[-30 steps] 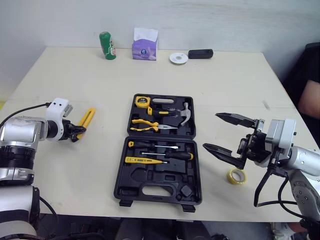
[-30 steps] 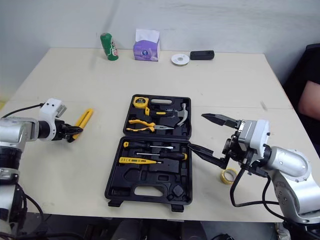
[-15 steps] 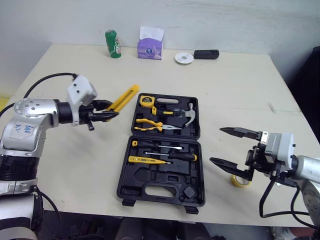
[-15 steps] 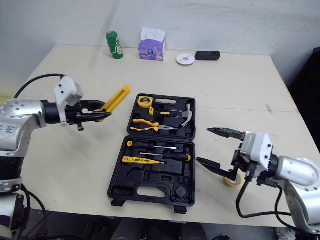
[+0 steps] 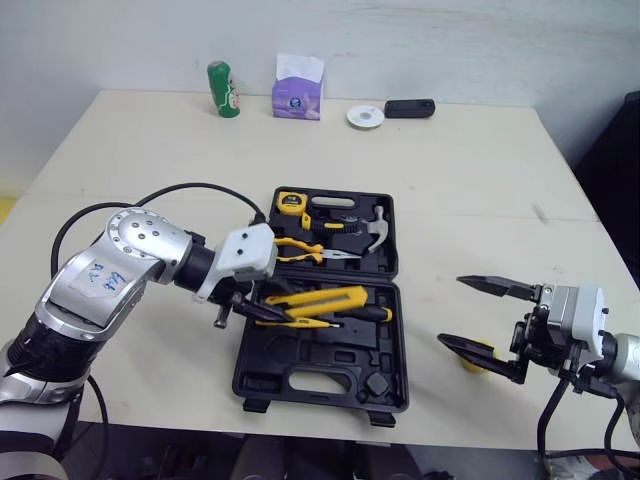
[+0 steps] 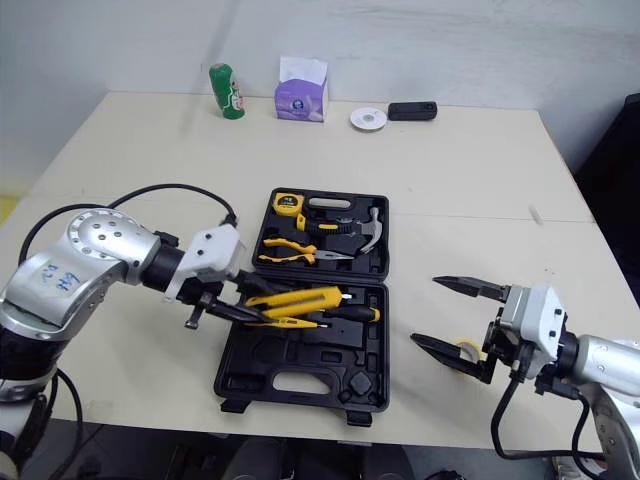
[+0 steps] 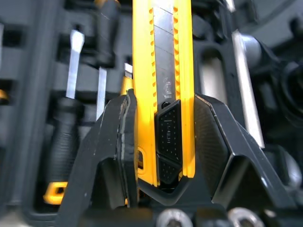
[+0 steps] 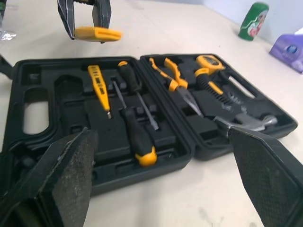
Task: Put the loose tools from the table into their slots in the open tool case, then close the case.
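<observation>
The open black tool case point(image 5: 300, 356) lies in the middle of the table. My left gripper point(image 5: 256, 306) is shut on a yellow utility knife point(image 5: 318, 298), held low over the case's near half, across the screwdrivers point(image 5: 352, 313). The left wrist view has the knife point(image 7: 163, 71) clamped between both fingers above the screwdriver slots. The far half holds a tape measure point(image 5: 288, 201), pliers point(image 5: 300, 250) and a hammer point(image 5: 366, 228). To the right of the case, my right gripper point(image 5: 452, 311) stands wide open with nothing in it. A yellow tape roll point(image 5: 469, 353) lies partly behind its lower finger.
Along the table's far edge stand a green can point(image 5: 220, 90), a purple tissue box point(image 5: 298, 87), a white disc point(image 5: 366, 116) and a black device point(image 5: 410, 107). Bare tabletop lies to the left and right of the case.
My left gripper has carried the utility knife from the table's left side to above the case's near half. My right gripper has drawn back toward the front right, still open.
</observation>
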Robot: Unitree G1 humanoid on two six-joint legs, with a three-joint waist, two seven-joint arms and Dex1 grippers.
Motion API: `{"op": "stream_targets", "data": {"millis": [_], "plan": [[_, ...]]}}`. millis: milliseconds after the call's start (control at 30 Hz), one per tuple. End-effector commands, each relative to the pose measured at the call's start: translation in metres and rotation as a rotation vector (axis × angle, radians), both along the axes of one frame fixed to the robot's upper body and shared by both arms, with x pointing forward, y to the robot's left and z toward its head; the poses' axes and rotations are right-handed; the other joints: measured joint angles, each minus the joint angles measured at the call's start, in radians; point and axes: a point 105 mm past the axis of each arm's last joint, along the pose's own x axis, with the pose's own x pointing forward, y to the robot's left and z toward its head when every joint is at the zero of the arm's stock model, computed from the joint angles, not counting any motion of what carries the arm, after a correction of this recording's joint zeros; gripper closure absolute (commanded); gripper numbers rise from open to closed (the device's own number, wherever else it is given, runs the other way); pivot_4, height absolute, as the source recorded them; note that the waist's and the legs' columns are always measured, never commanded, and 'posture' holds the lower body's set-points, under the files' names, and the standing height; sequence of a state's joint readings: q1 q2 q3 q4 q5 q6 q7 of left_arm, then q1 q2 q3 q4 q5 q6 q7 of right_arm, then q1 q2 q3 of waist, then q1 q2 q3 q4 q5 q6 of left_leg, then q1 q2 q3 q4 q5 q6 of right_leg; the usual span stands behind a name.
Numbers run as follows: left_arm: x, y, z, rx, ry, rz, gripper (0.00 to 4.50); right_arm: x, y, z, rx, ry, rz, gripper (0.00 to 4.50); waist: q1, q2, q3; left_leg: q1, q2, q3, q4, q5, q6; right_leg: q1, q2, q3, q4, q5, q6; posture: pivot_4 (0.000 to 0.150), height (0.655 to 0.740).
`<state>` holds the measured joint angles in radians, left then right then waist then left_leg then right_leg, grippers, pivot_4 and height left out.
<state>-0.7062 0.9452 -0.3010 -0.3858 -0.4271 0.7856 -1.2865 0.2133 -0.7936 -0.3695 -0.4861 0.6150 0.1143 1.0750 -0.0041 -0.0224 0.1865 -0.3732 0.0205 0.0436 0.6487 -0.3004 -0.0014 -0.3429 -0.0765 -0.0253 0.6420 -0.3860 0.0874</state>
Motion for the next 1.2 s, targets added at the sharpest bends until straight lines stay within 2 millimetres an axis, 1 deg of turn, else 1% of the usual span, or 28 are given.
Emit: {"op": "stream_targets", "data": {"millis": [33,67,200,300,367,500,667,833,1200], "plan": [[-0.008,-0.012,-0.008,0.094,-0.055,-0.099,3.24,-0.006,0.001,0.007,-0.015,-0.049,0.021,0.0,0.002,0.0,0.0,0.0,0.0,0.0,0.0,0.0,0.0,0.0,0.0,0.0,0.0,0.0,0.0,0.15,0.74],[-0.009,-0.014,-0.014,0.113,-0.051,-0.111,3.24,-0.009,0.001,0.003,-0.016,-0.033,0.033,0.0,0.003,0.0,0.0,0.0,0.0,0.0,0.0,0.0,0.0,0.0,0.0,0.0,-0.001,0.0,0.0,0.15,0.74],[-0.016,-0.022,-0.029,0.139,0.003,-0.135,3.24,-0.024,-0.002,-0.011,-0.02,0.012,0.048,0.0,0.004,0.0,0.0,-0.001,0.0,0.0,0.0,0.0,0.0,0.001,0.001,0.0,-0.002,0.0,0.0,0.15,0.74],[-0.015,-0.024,-0.037,0.156,0.001,-0.138,3.24,-0.027,-0.003,-0.013,-0.018,0.012,0.044,0.0,0.002,0.0,0.0,-0.001,0.0,0.0,0.001,0.0,0.001,0.001,0.001,0.001,-0.002,0.0,0.0,0.15,0.74],[-0.01,-0.026,-0.044,0.179,-0.033,-0.131,3.24,-0.03,-0.004,-0.014,-0.017,0.011,0.039,0.0,0.0,0.0,0.0,0.001,0.0,0.0,0.001,0.0,0.001,0.002,0.001,0.002,-0.002,0.0,0.0,0.15,0.74],[-0.007,-0.028,-0.049,0.183,-0.041,-0.115,3.24,-0.034,-0.005,-0.015,-0.015,0.006,0.032,0.0,0.002,0.0,0.0,0.002,0.0,0.0,0.0,0.0,0.001,0.002,0.001,0.002,-0.002,0.0,0.0,0.15,0.74],[-0.002,-0.03,-0.051,0.177,-0.028,-0.059,3.24,-0.034,-0.001,-0.011,-0.008,-0.003,0.027,0.0,0.002,0.0,0.0,0.001,0.0,0.0,0.001,0.0,0.001,0.002,0.001,0.002,-0.002,0.0,0.0,0.15,0.74],[-0.005,-0.027,-0.052,0.198,0.006,-0.056,3.24,-0.031,0.002,-0.009,-0.005,-0.01,0.018,0.0,0.003,0.0,0.0,0.002,0.0,0.0,0.001,0.0,0.001,0.002,0.001,0.002,-0.002,0.0,0.0,0.15,0.74],[-0.008,-0.024,-0.07,0.204,0.024,-0.029,3.24,-0.022,0.003,-0.006,-0.004,-0.022,0.007,0.0,0.003,0.001,0.0,0.002,0.0,0.0,0.001,0.0,0.001,0.002,0.001,0.002,-0.002,0.0,0.0,0.15,0.74]]}}
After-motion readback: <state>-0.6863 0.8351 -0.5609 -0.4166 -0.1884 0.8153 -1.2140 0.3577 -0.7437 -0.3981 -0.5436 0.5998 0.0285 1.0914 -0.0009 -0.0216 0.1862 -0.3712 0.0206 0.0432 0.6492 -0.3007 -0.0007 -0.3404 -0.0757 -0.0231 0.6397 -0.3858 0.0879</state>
